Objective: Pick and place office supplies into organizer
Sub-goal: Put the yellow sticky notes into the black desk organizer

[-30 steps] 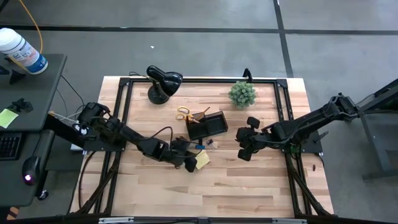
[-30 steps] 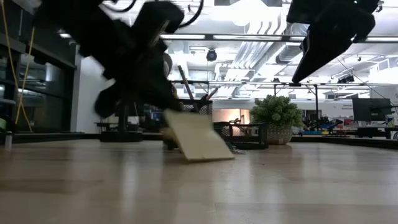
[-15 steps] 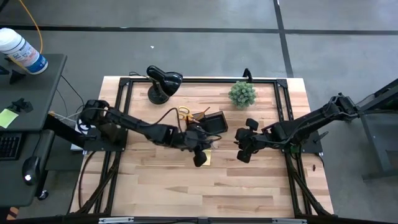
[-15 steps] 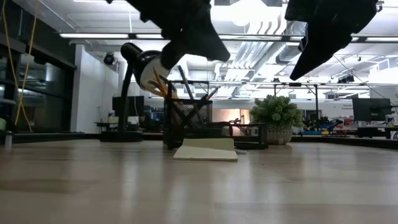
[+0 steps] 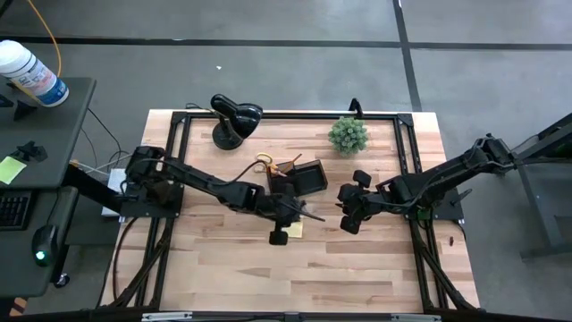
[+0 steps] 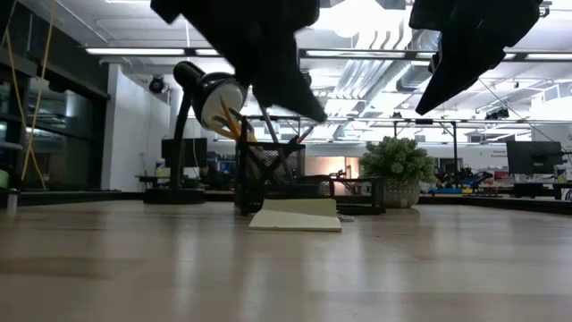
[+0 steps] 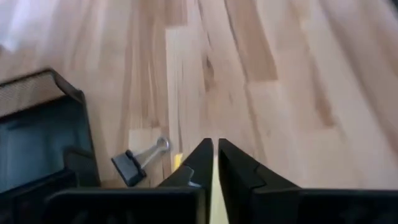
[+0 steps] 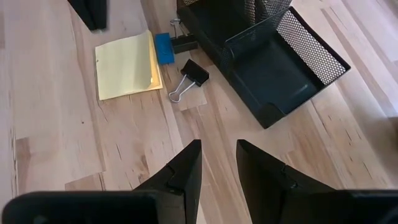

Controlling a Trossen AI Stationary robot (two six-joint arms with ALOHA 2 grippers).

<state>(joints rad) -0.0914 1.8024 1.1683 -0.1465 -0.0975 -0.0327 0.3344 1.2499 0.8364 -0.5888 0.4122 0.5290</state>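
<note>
The yellow sticky-note pad (image 8: 127,65) lies flat on the table (image 5: 357,268), just near of the black organizer (image 5: 299,179), and it also shows flat in the low view (image 6: 295,217). A blue block (image 8: 164,48) and a black binder clip (image 8: 189,78) lie between the pad and the organizer. Yellow-handled scissors (image 5: 264,164) and pens stand in the organizer's cup (image 6: 268,174). My left gripper (image 7: 215,155) hovers shut above the pad, clear of the table. My right gripper (image 8: 217,155) hangs open to the right of the organizer (image 8: 273,68).
A black desk lamp (image 5: 234,118) stands at the far left of the table. A small potted plant (image 5: 348,135) stands at the far right. The near half of the table shows bare wood.
My left gripper has moved toward the table's right and risen. The sticky-note pad stood tilted with one edge raised beside that gripper, and it has dropped flat on the table.
</note>
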